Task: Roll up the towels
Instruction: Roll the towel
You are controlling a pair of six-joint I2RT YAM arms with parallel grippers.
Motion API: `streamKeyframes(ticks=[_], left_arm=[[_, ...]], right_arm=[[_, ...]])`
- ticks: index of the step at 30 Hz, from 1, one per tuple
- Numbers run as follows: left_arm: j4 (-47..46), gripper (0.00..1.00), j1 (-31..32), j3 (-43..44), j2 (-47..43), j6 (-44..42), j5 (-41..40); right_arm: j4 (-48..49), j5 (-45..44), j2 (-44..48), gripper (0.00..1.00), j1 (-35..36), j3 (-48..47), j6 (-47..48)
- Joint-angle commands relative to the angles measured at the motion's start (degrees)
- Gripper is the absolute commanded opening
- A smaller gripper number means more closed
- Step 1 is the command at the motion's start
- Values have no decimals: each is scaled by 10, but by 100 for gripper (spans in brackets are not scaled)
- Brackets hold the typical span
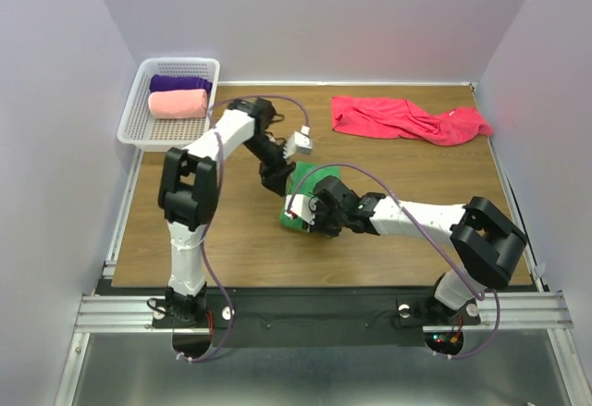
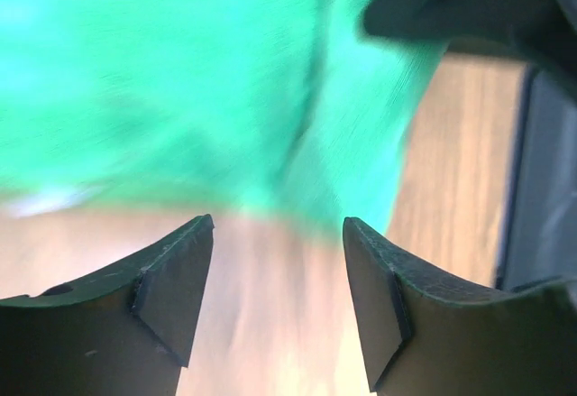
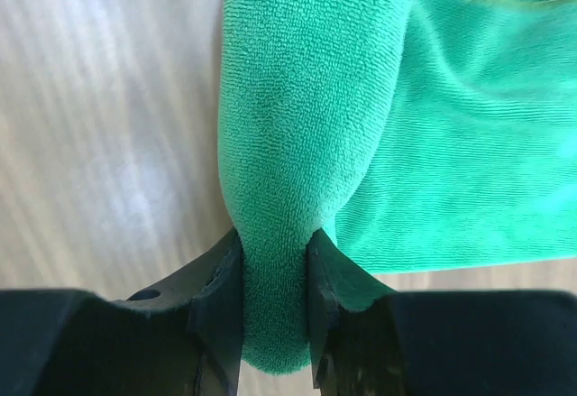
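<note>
Where the two arms meet: mid-worktop [image 1: 416, 179], over the green towel [image 3: 306, 125].
Towels: four in all, one of each colour.
Green towel: between the two hands, near the middle of the worktop.
Purple towel [image 1: 180, 82] and salmon-pink towel [image 1: 178, 104]: both rolled, lying side by side in the basket [image 1: 132, 110].
Crimson towel [image 1: 407, 117]: one, crumpled and unrolled at the far right of the worktop.
Basket: one, white mesh, at the far left corner.
Arms: two, white and black, one hand each.
Left hand [image 2: 278, 225]: released, fingers apart with only bare wood between them; green cloth lies just beyond the tips.
Right hand [image 3: 275, 238]: clenched on a thick rounded fold of the green towel, with a flat part of the same towel beside the fold.
Surface: brown wood-grain worktop.
Room: plain pale walls [image 1: 324, 18] on three sides.
Hard to make out: from above, the hands cover most of the green towel; the left wrist view is blurred; how far the green towel is rolled cannot be told.
</note>
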State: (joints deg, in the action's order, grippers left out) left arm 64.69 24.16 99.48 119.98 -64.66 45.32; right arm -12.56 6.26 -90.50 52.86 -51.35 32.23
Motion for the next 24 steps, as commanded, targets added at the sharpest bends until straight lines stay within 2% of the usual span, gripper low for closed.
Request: streamKeyframes(ticks=[1,5,8,9,12,13,16,19,20,24], left_arm=[[-12,72,-68,15,-82,-6,-9],[-64,73,-126,-25,-144,26,6],[-157,75,-155,-105,-230,70,6],[-210,77,-158,-159,-282,77,4],[-319,82,-158,-248,-366,97,-11],[-341,84,-156,-301,-416,97,-15],[-398,86,-147,-387,-500,93,-40],[-409,89,-103,-461,-568,43,-82],[-411,97,-51,-482,-583,24,-126],[-504,99,58,-611,-664,-8,-243]], right_arm=[[-82,95,3,24,-26,-30,-16],[-120,167,-14,24,-67,-59,-29],[-169,226,-49,24,-97,-101,-33],[-181,242,-60,24,-104,-113,-35],[-227,303,-104,24,-128,-159,-37],[-249,323,-115,24,-136,-181,-38],[-286,368,-158,24,-150,-211,-43],[-340,427,-213,24,-173,-257,-32],[-353,441,-226,24,-186,-279,-24],[-413,495,-284,25,-213,-325,-2]])
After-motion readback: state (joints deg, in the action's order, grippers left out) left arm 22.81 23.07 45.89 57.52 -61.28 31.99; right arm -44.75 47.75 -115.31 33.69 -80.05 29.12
